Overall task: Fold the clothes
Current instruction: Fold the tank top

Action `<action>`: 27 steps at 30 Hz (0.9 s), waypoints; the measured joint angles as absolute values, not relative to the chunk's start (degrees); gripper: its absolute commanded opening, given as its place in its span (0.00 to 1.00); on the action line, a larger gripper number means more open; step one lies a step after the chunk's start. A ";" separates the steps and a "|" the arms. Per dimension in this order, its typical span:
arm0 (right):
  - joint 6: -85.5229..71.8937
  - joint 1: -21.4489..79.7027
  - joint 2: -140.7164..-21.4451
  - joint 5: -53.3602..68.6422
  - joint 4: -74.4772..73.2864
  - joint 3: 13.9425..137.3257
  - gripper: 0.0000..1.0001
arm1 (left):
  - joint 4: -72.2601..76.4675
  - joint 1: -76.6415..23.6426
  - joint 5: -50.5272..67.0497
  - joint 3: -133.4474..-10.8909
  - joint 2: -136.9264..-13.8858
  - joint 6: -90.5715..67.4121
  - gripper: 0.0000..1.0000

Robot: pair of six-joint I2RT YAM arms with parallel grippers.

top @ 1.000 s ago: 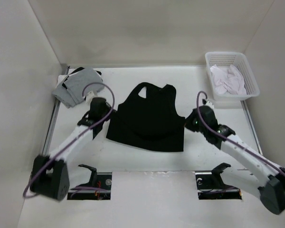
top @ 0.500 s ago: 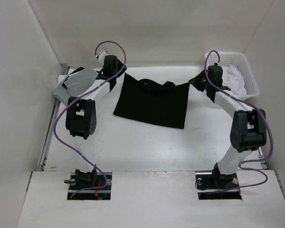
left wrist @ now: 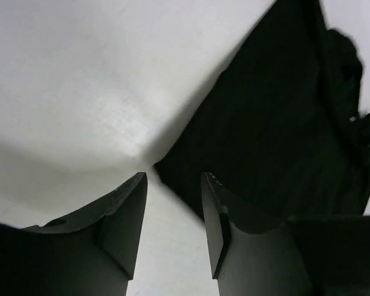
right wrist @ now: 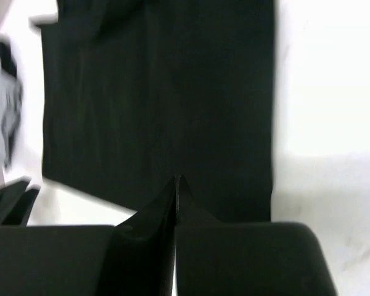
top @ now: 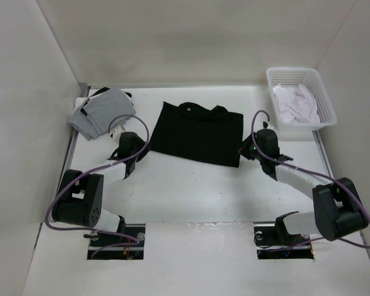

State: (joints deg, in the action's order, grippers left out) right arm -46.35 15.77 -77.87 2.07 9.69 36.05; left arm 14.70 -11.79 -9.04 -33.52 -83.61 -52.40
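Note:
The clothes (top: 197, 132), a black sleeveless top, lie on the white table folded in half, with the straps bunched along the far edge. My left gripper (top: 142, 150) sits low beside the top's near left corner. In the left wrist view it (left wrist: 172, 185) is open, with bare table between the fingers and the clothes (left wrist: 283, 123) just ahead of the tips. My right gripper (top: 245, 150) is at the near right corner. In the right wrist view it (right wrist: 177, 180) is shut, tips over the flat clothes (right wrist: 160, 92), and no fabric shows pinched between them.
Folded grey garments (top: 102, 111) lie at the far left, also showing at the left edge of the right wrist view as grey garments (right wrist: 9, 105). A white basket (top: 324, 92) holding white garments (top: 295, 103) stands at the far right. White walls enclose the table.
Both arms carried the near hem to the far side, folding the top in half, then drew back to its near corners. The left gripper opened; the right let go and shut again.

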 measured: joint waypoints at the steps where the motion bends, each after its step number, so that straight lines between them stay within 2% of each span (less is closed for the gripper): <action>1: -46.63 17.26 -76.14 1.91 10.74 33.61 0.02 | 15.27 -11.66 -8.58 -31.38 -82.76 -52.62 0.41; 7: -48.82 19.22 -69.80 -0.30 12.47 23.27 0.27 | 18.11 -10.55 -5.26 -27.86 -83.53 -52.97 0.42; 11: -50.17 19.16 -67.85 -1.28 12.53 20.14 0.36 | 22.28 -10.48 -3.97 -28.18 -86.46 -53.60 0.37; 13: -50.89 19.16 -68.16 -1.34 12.67 19.77 0.38 | 23.73 -10.24 -3.79 -28.56 -87.72 -54.11 0.31; 23: -54.48 19.16 -75.22 -1.08 17.63 19.73 0.36 | 24.23 -10.15 -4.51 -30.09 -90.39 -55.75 0.17; 27: -55.68 19.16 -76.49 -0.97 19.00 19.70 0.23 | 24.21 -10.20 -4.58 -30.89 -91.39 -55.96 0.11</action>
